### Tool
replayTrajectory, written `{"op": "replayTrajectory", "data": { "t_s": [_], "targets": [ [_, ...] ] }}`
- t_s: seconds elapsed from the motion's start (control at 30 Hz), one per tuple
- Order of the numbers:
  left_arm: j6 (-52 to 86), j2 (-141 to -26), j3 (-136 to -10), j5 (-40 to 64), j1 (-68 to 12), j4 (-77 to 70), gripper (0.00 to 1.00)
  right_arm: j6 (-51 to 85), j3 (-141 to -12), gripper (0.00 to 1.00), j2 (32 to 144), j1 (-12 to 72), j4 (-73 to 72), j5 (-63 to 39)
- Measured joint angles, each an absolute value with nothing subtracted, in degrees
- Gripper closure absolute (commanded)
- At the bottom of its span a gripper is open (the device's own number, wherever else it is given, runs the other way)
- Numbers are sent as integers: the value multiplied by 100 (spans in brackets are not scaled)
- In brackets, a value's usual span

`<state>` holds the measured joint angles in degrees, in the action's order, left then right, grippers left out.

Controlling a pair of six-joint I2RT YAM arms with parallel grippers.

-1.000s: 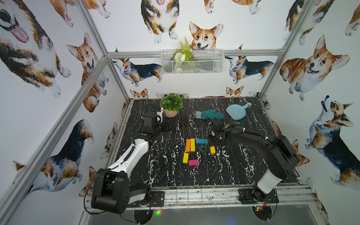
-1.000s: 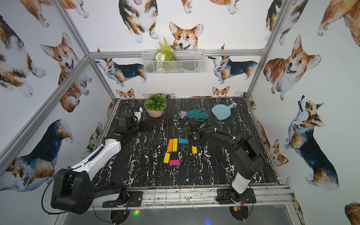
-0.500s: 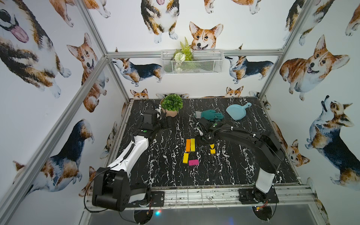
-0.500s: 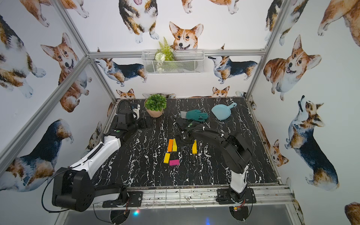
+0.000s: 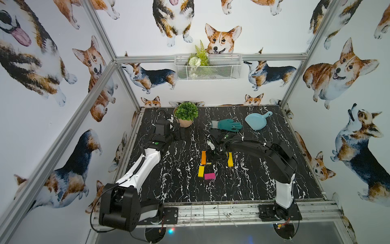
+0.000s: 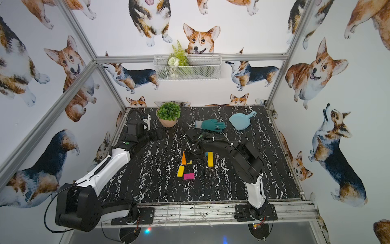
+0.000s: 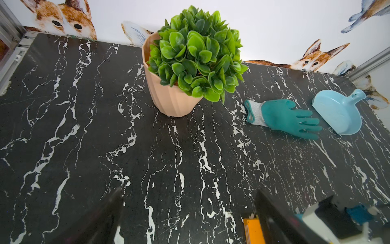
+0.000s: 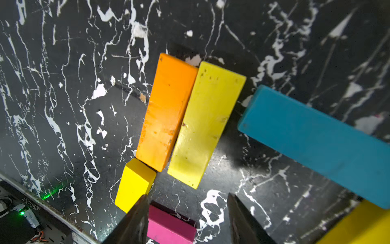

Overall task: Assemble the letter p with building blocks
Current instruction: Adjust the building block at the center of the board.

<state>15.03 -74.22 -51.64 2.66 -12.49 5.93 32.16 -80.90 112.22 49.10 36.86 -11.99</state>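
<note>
1. Building blocks (image 6: 183,158): six flat bars, all lying on the black marble table (image 5: 263,181), under and around the right gripper (image 8: 187,195).
2. Orange block (image 8: 168,112) and long yellow block (image 8: 206,124): side by side with long edges together, directly ahead of the right gripper's fingertips. In both top views the orange one shows at that gripper's left side.
3. Short yellow block (image 8: 135,186): one corner meets the orange block's near end, close beside one finger (image 8: 137,219).
4. Magenta block (image 8: 171,226): seen through the gap between the fingers, flat on the table, not gripped.
5. Teal-blue block (image 8: 312,145): crosswise to the pair, one end just beside the long yellow block's side. Whether its other end rests on the next item cannot be told.
6. Third yellow block (image 5: 230,159): at the right gripper's right side, roughly parallel to the orange block.
7. Right gripper: fingers apart, nothing clamped, poised over the cluster.
8. Left gripper (image 7: 190,192): fingers spread wide and empty, well apart from the blocks, facing the potted plant (image 7: 190,63).
9. Beyond the right gripper, toward the back wall: teal glove (image 5: 229,125) with the light-blue toy pan (image 5: 256,121) just beside it.
</note>
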Motion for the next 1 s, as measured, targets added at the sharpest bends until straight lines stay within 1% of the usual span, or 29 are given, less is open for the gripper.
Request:
{"op": "replayTrajectory", "data": {
  "t_s": [0.3, 0.73, 1.0],
  "targets": [
    [1503, -7419, -5129, 200, -1232, 598, 0, 3223, -8584, 39, 11747, 4923, 3695, -1387],
    [1500, -7382, -5129, 95, -1208, 659, 0, 3002, -9998, 39, 12569, 4941, 3833, -1474],
    [1500, -7356, -5131, 30, -1181, 729, 0, 2947, -9776, 39, 12368, 4939, 4007, -1153]
  ]
}}
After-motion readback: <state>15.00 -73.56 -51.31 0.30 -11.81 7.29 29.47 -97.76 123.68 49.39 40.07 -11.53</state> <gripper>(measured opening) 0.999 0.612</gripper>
